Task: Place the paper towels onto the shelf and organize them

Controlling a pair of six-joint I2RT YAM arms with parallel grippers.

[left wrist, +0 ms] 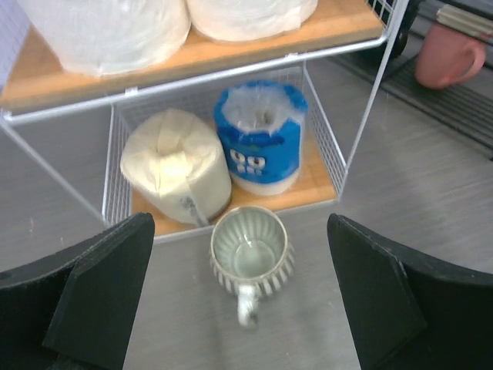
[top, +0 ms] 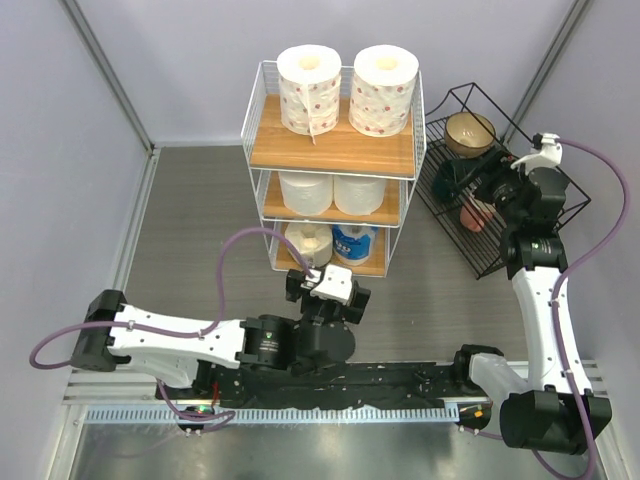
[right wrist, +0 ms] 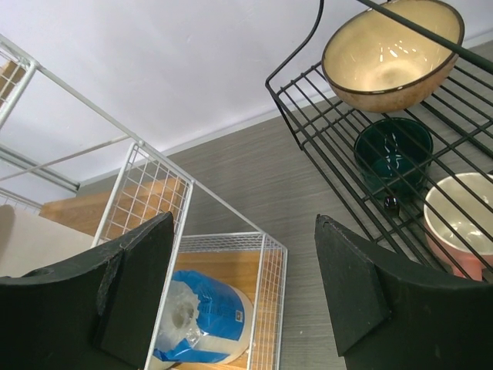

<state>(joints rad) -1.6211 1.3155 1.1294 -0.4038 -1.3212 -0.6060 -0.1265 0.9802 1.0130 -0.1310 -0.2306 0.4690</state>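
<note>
The white wire shelf (top: 330, 152) holds all six paper towels. Two red-dotted rolls (top: 308, 88) stand on the top board, two plain white rolls (top: 305, 192) on the middle board, and the cream roll (top: 309, 242) and the blue-wrapped roll (top: 354, 243) on the bottom board. In the left wrist view the cream roll (left wrist: 176, 166) and blue roll (left wrist: 259, 137) stand side by side on the bottom tier. My left gripper (top: 325, 278) is open and empty just in front of the shelf. My right gripper (top: 472, 186) is open and empty, raised by the black rack.
A grey-white ribbed mug (left wrist: 250, 258) stands on the table in front of the bottom tier, between my left fingers. A black wire rack (top: 480, 240) at the right holds a tan bowl (right wrist: 389, 54), a dark green mug (right wrist: 393, 154) and a pink mug (left wrist: 447, 58).
</note>
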